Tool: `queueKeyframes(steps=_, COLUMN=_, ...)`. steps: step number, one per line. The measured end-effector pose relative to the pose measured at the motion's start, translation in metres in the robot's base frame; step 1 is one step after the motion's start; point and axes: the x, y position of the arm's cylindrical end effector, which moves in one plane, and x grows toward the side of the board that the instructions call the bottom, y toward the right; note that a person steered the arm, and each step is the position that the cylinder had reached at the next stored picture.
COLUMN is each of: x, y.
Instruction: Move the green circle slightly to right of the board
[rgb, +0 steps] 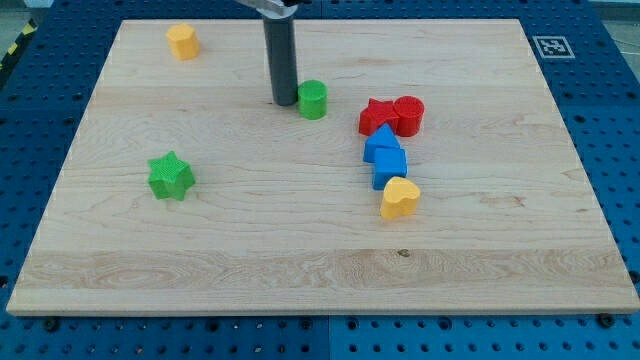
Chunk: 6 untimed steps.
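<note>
The green circle (313, 99) is a short green cylinder on the wooden board (250, 250), above the middle. My tip (283, 102) rests on the board just left of the green circle, almost touching its left side. The dark rod rises straight from the tip to the view's top edge.
A red star (377, 116) and a red circle (409, 115) sit right of the green circle. Below them lie a blue triangle (381, 142), a blue cube (390, 167) and a yellow heart (399, 198). A green star (171, 176) is at the left, a yellow block (183, 42) at the top left.
</note>
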Motion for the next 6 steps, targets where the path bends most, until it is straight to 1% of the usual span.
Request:
queueKeyframes(steps=1, x=0.023, y=-0.013)
queueKeyframes(steps=2, x=0.035, y=-0.017)
queueKeyframes(steps=4, x=-0.025, y=0.017)
queueKeyframes(steps=5, x=-0.016, y=0.014)
queueKeyframes(steps=6, x=0.021, y=-0.016)
